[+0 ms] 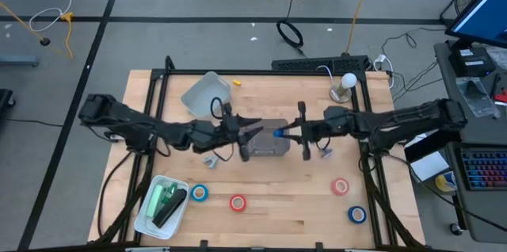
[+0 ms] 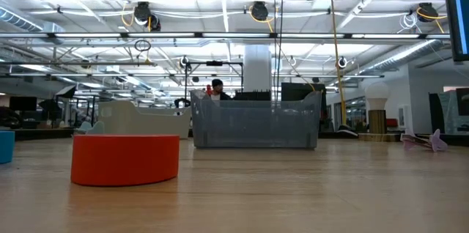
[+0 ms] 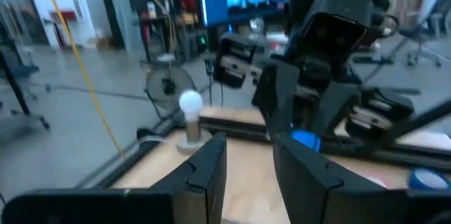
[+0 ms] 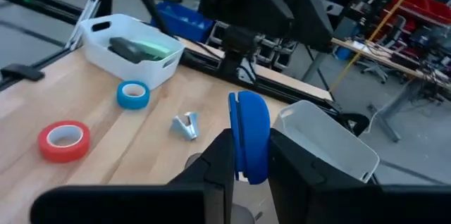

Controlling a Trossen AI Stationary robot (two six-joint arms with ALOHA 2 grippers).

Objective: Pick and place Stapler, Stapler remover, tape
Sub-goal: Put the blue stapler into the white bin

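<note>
My right gripper (image 4: 248, 175) is shut on a small blue stapler above the grey bin (image 1: 265, 150) at mid-table. My left gripper (image 3: 250, 175) faces it from the table's left, level, fingers apart with nothing between them. On the table lie a blue roll (image 1: 199, 193), a red roll (image 1: 238, 202), another red roll (image 1: 341, 186) and another blue one (image 1: 357, 215), all flat. A green stapler (image 1: 165, 203) and a black one lie in the white bin (image 1: 146, 219). One staple remover (image 1: 210, 160) rests left of the grey bin, a purple one (image 1: 325, 154) right of it. My right gripper pinches the blue stapler between its two fingers, one on each side. The fingers reach in level from the table's right. The stapler stands on edge, sticking up above the fingertips, lifted clear of the bin and table.
A clear bin (image 1: 206, 93) lies tilted at the far left of the table. A white bulb on a stand (image 1: 345, 85) stands at the far right corner. Black frame rails run along the table's sides. Bare wood lies along the near edge between the rolls.
</note>
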